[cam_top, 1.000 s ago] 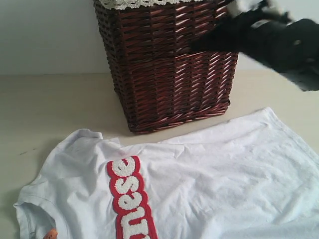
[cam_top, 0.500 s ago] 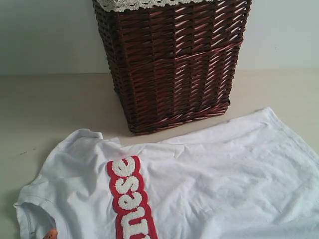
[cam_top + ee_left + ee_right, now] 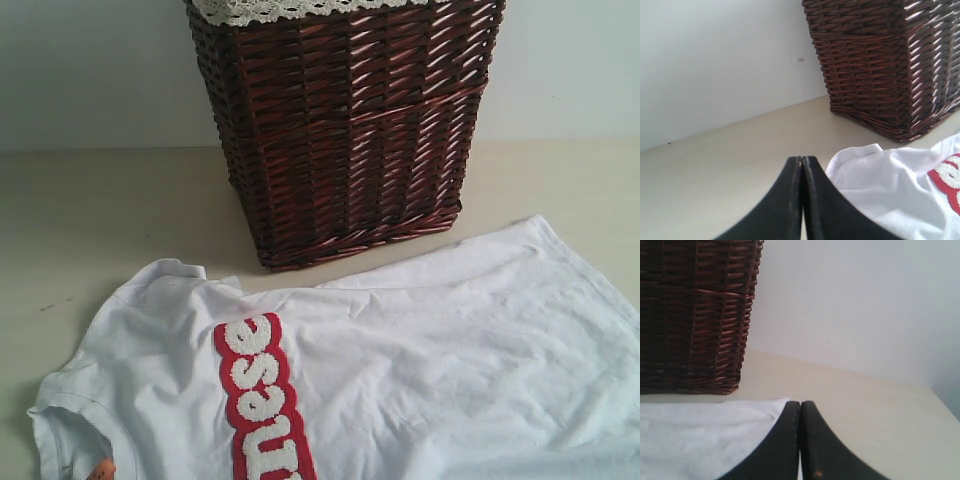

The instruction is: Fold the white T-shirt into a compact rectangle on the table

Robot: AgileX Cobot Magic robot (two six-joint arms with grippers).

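Pale beige table (image 3: 90,220) under a plain white wall. On it, just in front of the wicker basket (image 3: 345,130), white T-shirt (image 3: 430,360) spread flat, lettering (image 3: 255,385) up. No fold made; judging by that, whole job ahead. Left gripper (image 3: 802,160) pinched shut, empty, near a sleeve; right gripper (image 3: 800,405) shut too, empty, by a shirt corner. Shirt's far side from the basket cut off; neck tag (image 3: 101,469) barely showing; basket's inside hidden.

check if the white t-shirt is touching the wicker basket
Apart. The exterior view shows a strip of bare table between the white T-shirt and the wicker basket.
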